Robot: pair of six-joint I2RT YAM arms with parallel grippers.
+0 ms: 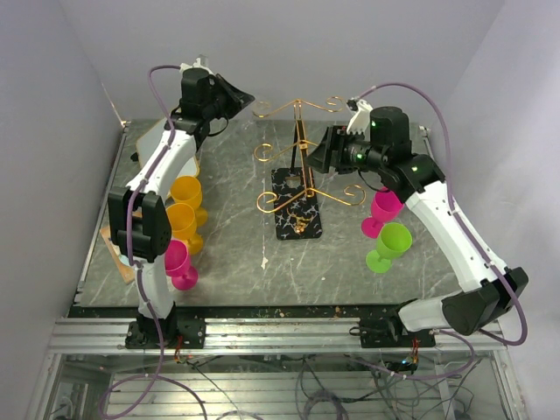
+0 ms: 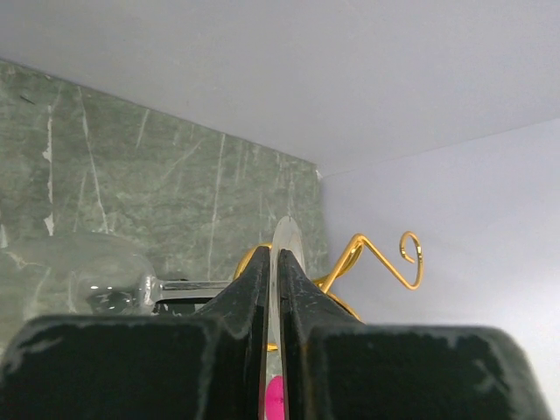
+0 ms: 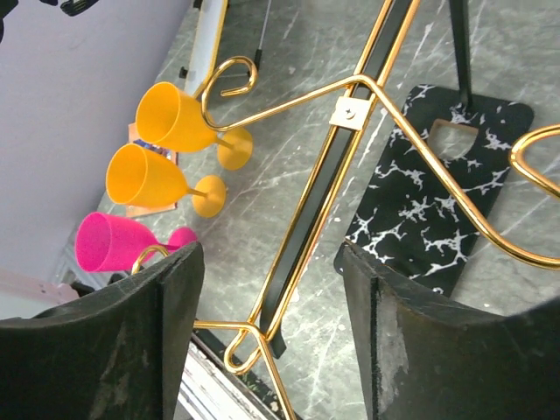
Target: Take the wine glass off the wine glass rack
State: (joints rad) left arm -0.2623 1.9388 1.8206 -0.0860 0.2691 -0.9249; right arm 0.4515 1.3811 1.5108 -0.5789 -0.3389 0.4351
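Left gripper is up at the rack's far left corner, and its jaws are pinched almost together on the thin clear foot of the glass. That's a firm hold on the rim of the disc! The glass lies on its side in the left wrist view, stem level, bowl out to the left of the fingers, and a gold scroll hook of the rack curls just right of the foot. Whether the foot touches the wire, I cannot tell from here. Over on the other side, the right gripper sits just right of the rack's post, jaws wide and holding nothing, with the post and gold wires showing between the two fingers. The black white-veined base stands flat on the table, directly under the hooks. Left of the rack, well apart from it, two orange cups stand near the left arm with a pink cup nearer the table's front edge. Right of the rack, a second pink cup and a green cup sit close together beside the right arm.
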